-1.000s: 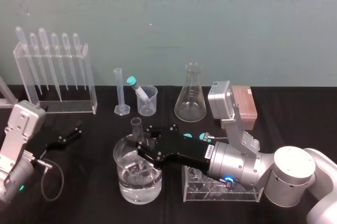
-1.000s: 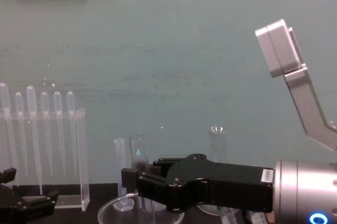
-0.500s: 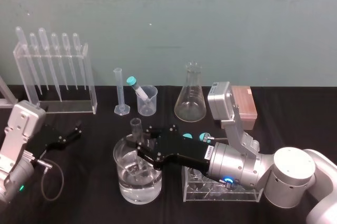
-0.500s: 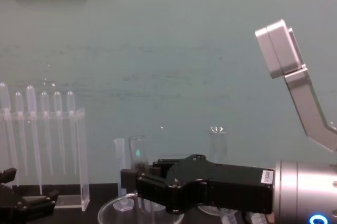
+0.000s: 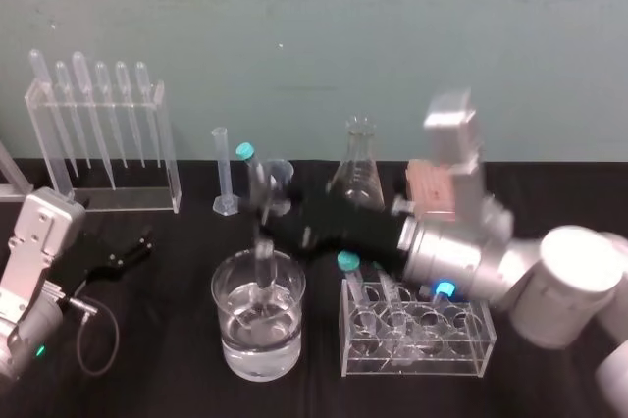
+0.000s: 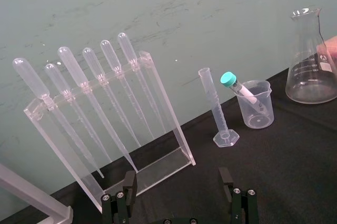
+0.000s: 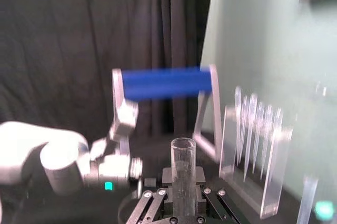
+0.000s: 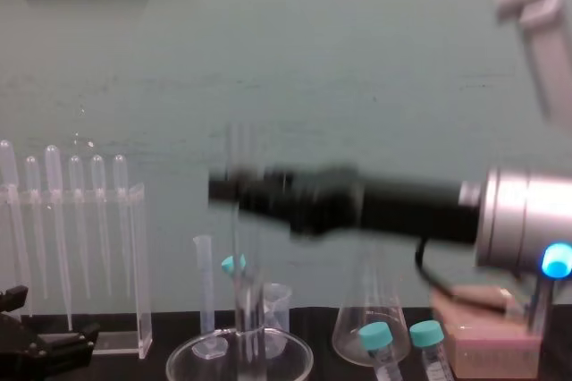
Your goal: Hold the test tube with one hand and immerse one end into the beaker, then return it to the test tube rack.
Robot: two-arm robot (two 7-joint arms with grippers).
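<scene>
Head view: R gripper (image 5: 267,227) clenched on test tube (image 5: 262,266). Tube upright, lower end inside beaker (image 5: 287,335), which holds water (arm blurred). Test tube rack (image 5: 430,187) partly behind R arm, close beside beaker. L gripper (image 5: 126,253) parked low at left by table, fingers spread, holding nothing.

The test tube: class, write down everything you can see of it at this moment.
The test tube is a slim, clear glass tube with an open, uncapped rim, holding some water in its lower part. It stands roughly upright, clamped near its upper end by the right gripper. Its lower end hangs inside the wide beaker, below the rim; whether it meets the water cannot be told. The right wrist view shows its round mouth above the gripper.
</scene>
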